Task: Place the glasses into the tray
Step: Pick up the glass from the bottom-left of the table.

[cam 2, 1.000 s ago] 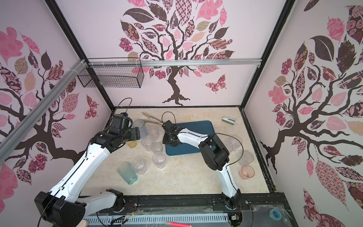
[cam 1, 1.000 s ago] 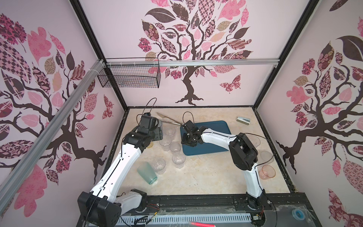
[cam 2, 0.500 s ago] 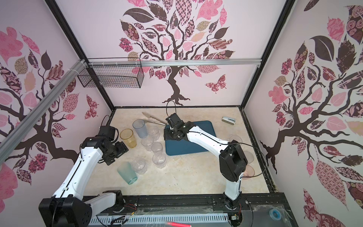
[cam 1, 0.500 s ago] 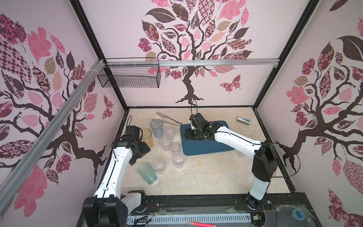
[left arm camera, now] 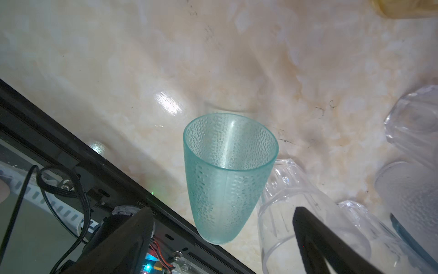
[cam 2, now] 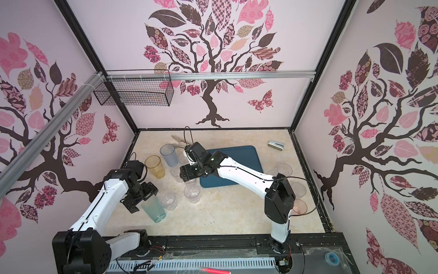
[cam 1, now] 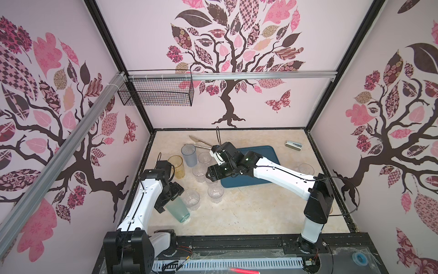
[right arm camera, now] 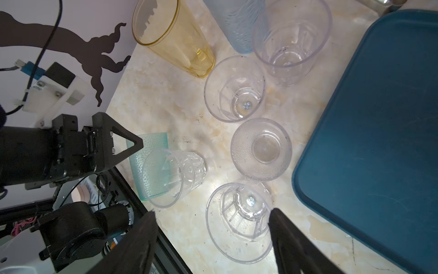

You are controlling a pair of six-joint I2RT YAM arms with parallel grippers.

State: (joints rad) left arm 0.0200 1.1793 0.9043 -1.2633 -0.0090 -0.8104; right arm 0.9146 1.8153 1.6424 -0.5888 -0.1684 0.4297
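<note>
Here, glasses (cam 1: 215, 193) on table (cam 1: 260, 213), clustered beside tray (cam 1: 269, 153)

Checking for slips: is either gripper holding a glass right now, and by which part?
Nothing held: left gripper open around the teal glass without touching; right gripper open, empty.

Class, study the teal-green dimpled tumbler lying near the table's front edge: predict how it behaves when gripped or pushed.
The teal-green tumbler is tall, its base narrower than its mouth, and it lies on its side, so a push would probably roll it. Its dimpled wall likely resists slipping. It looks thin and see-through, so probably light, perhaps plastic.
</note>
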